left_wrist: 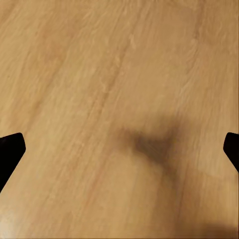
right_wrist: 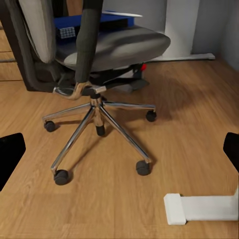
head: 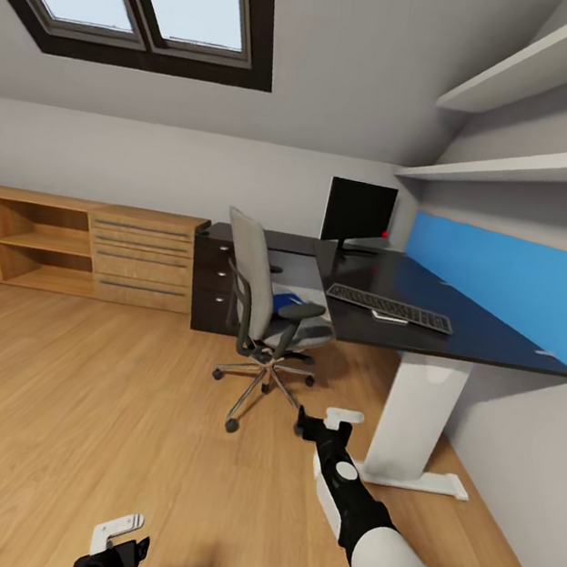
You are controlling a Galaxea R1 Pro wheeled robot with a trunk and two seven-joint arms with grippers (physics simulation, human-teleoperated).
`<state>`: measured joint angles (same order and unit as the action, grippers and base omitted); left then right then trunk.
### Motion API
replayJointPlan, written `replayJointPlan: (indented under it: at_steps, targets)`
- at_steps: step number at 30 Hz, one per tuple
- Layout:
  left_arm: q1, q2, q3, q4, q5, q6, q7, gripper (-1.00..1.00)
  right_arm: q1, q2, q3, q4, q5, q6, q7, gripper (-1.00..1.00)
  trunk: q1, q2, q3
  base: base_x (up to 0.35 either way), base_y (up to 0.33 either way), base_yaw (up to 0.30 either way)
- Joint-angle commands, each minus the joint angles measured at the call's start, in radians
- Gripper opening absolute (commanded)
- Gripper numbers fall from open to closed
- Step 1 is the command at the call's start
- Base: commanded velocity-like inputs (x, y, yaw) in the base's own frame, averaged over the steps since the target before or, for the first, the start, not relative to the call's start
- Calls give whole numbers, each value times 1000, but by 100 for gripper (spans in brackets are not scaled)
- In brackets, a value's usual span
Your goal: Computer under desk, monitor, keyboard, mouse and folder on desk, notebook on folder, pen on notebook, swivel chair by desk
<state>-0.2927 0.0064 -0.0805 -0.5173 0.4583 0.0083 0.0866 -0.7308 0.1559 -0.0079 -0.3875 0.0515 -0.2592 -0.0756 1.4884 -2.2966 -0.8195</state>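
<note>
The swivel chair [head: 264, 317] stands on the floor in front of the black desk [head: 495, 342], its back turned to the room. A blue folder [right_wrist: 82, 21] lies on its seat with a small pale item on it. On the desk, the monitor [head: 360, 213] stands at the back corner. The keyboard [head: 390, 308] lies nearer, with a small white flat thing [head: 389, 317] touching its front edge. I cannot make out the computer, mouse or pen. My right gripper [head: 329, 425] is open and empty, low in front of the chair's base. My left gripper [head: 120, 544] hangs open over bare floor.
The desk's white pedestal leg [head: 415, 416] and its foot [right_wrist: 199, 206] stand just right of my right gripper. A blue wall panel [head: 505, 284] runs behind the desk. A wooden drawer chest [head: 141, 255] and open shelves line the far wall. Wide wood floor lies to the left.
</note>
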Motion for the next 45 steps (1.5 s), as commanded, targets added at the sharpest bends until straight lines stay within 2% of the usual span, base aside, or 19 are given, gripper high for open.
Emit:
replayJointPlan:
  at_steps: [1,13,31,40,45]
  targets:
    - [0,1,-7,-1,7,1,8,100,-1,0,-2,2,4,-3,-4,100,0,0,-1,320,6,0]
    - [0,0,-7,-1,8,1,8,100,0,-2,-3,4,6,-45,-4,100,0,0,-1,217,110,0]
    - [0,1,-7,-1,8,1,7,100,0,-6,-4,7,4,-53,-3,100,0,0,-1,208,111,0]
    - [0,0,-8,-1,6,0,7,100,0,-7,-11,6,2,-51,-10,100,0,0,-1,27,0,0]
    - [0,0,-7,-1,6,0,8,100,0,-7,-12,7,3,-52,-15,100,20,-35,-17,3,0,0]
